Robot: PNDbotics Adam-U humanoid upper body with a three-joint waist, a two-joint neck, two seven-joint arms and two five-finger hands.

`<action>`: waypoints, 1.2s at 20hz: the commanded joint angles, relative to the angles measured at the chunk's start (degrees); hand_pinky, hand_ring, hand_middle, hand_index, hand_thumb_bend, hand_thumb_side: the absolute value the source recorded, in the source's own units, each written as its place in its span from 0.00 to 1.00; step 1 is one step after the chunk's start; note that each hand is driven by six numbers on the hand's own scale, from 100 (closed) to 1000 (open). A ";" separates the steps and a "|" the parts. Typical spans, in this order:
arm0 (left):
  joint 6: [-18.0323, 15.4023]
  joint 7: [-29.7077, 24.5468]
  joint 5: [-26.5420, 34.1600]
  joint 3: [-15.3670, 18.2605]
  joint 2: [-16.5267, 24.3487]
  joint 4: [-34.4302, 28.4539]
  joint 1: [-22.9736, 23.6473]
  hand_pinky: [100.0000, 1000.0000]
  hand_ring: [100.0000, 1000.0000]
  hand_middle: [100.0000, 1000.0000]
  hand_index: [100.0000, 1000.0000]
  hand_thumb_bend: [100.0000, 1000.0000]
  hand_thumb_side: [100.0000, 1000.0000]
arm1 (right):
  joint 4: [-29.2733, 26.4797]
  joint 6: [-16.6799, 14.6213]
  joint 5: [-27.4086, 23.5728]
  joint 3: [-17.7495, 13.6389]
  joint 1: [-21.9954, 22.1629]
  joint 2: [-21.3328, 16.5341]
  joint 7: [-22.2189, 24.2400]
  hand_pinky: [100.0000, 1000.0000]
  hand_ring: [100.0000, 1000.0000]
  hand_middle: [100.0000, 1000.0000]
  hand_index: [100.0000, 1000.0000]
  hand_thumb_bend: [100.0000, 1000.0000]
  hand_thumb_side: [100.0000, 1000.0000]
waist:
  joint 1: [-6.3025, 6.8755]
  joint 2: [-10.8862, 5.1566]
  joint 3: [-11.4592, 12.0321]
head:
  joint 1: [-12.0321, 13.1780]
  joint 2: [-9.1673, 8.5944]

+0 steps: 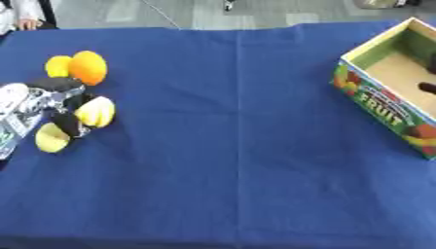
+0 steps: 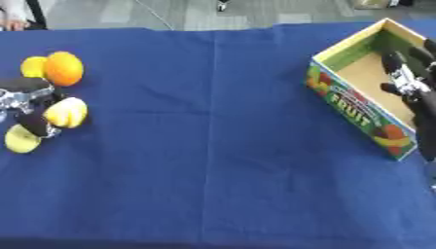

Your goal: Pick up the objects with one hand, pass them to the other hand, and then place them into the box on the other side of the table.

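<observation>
— Four fruits cluster at the cloth's left edge?
— Yes; my left hand [image 1: 60, 104] curls round a yellow fruit [image 1: 95, 112]. My right hand [image 2: 408, 78], fingers relaxed, hangs over the box [image 2: 357, 109], partly cropped.

Left hand [image 2: 34, 108] curling dark fingers around a pale yellow fruit [image 2: 67, 112]; orange [image 2: 64, 68] and small yellow fruit [image 2: 34, 66] lying just beyond it, another yellow piece [image 2: 20, 138] nearer. Right hand [image 2: 407, 78] hovering over the box [image 2: 354, 109], fingers relaxed.
</observation>
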 commanded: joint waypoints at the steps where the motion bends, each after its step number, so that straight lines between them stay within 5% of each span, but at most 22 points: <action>1: 1.35 4.62 -0.56 1.73 2.17 -2.91 -0.47 0.58 0.53 0.46 0.52 0.17 0.00 | -1.23 -0.16 -0.22 -0.33 -0.39 -1.02 0.19 0.70 0.82 0.93 0.99 0.41 0.27 | 0.41 -1.10 0.09 | -0.06 -0.28; 14: 0.00 14.29 9.52 8.68 7.20 -28.13 1.53 0.55 0.47 0.42 0.48 0.07 0.00 | -1.23 -1.28 -1.28 0.52 -2.79 -2.87 2.06 0.70 0.82 0.93 0.99 0.40 0.26 | 0.20 -1.41 0.46 | -1.15 0.40; 24: 1.74 14.67 10.09 6.83 4.06 -39.19 -0.45 0.54 0.45 0.40 0.48 0.05 0.00 | -1.23 -1.67 -3.25 2.67 -6.97 -5.03 5.59 0.70 0.82 0.93 0.99 0.39 0.26 | -0.35 -1.76 0.50 | -3.81 -0.04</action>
